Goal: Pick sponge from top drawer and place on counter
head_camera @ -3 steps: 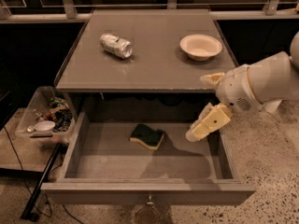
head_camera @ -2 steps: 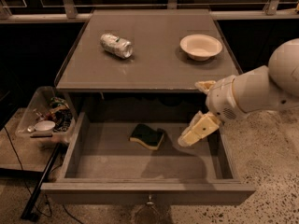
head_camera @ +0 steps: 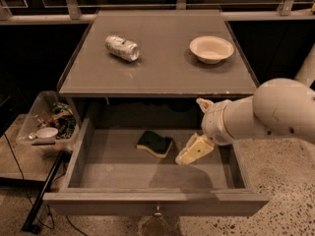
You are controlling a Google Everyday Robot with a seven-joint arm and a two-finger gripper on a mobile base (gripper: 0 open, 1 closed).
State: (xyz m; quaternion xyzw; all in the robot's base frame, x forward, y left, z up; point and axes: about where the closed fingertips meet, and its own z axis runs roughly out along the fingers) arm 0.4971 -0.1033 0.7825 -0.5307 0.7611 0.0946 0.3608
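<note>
The sponge, dark green over pale yellow, lies on the floor of the open top drawer, near the middle and towards the back. My gripper is open and empty inside the drawer, just right of the sponge. Its lower finger is close to the sponge's right end, apart from it, and its upper finger is up at the counter's front edge. The grey counter lies above the drawer. My white arm comes in from the right.
A crushed silver can lies on the counter at back left. A white bowl stands at back right. A clear bin of clutter sits on a low stand left of the drawer. The floor is speckled.
My arm has moved left and lower into the drawer, and the gripper is now close beside the sponge's right end. The sponge has not moved.
</note>
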